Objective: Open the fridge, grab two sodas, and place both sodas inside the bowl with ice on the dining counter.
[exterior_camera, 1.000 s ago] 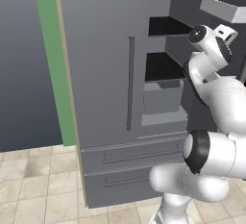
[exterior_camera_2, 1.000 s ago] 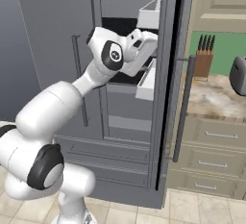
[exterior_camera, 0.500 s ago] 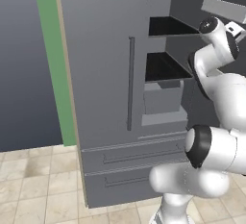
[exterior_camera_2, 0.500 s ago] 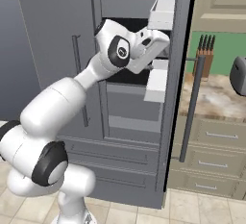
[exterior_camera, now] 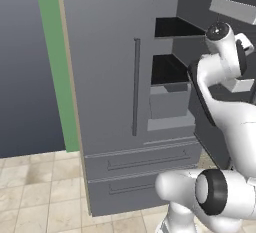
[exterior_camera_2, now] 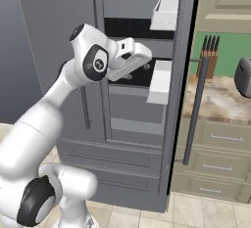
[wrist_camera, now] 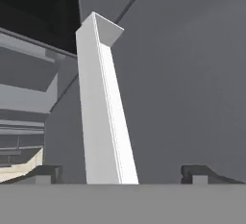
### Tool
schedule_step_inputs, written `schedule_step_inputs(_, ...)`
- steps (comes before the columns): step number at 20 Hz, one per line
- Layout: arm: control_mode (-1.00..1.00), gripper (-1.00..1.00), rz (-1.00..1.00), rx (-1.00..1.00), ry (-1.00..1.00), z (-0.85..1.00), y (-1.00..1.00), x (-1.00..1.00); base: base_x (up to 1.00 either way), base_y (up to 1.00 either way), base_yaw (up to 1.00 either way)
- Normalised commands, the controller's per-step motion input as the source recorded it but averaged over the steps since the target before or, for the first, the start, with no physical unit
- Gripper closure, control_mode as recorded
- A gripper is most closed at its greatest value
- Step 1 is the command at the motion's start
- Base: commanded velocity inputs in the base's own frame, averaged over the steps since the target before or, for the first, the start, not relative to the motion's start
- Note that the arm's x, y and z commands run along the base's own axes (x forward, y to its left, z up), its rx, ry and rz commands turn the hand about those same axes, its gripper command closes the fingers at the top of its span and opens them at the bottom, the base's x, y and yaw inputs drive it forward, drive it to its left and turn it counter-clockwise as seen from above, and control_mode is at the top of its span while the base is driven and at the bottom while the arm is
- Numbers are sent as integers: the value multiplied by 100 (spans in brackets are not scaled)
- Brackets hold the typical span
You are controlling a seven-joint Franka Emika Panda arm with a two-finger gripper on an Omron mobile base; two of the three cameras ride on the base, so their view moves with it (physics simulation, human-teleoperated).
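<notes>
The grey fridge (exterior_camera: 105, 52) has its left door shut and its right door (exterior_camera_2: 182, 75) swung open, seen edge-on with two white door bins (exterior_camera_2: 160, 82). Black shelves (exterior_camera: 167, 69) show inside. My gripper (exterior_camera_2: 143, 66) hangs in the opening, just left of the lower bin and apart from it. In the hand view my gripper (wrist_camera: 123, 174) is open and empty, its dark fingertips (wrist_camera: 45, 172) wide apart, and a white bin (wrist_camera: 103, 112) rises between them further off. The sodas, the bowl and the dining counter are out of view.
The open door's long bar handle (exterior_camera_2: 196, 109) juts toward a beige cabinet counter (exterior_camera_2: 220, 100) with a knife block (exterior_camera_2: 210, 58) and drawers below. The fridge's lower drawers (exterior_camera: 145, 162) are shut. A green wall strip (exterior_camera: 55, 62) flanks the fridge's left side.
The right fridge door has swung a little further open. My hand followed it to the right, then drew back left, away from the door bins. The jaws stayed open.
</notes>
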Motion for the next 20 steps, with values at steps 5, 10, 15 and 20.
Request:
schedule_step_inputs(5, -100, -100, 5, 22, -9, -28, 100, -61, 0, 0, 0)
schedule_step_inputs(10, -100, -100, 20, 22, -3, -7, 100, -32, 0, 0, 0)
schedule_step_inputs(15, -100, -100, 28, 17, 0, 0, 100, -11, 0, 0, 0)
schedule_step_inputs(20, -100, -100, 23, 20, -9, 0, 86, -4, 0, 0, 0)
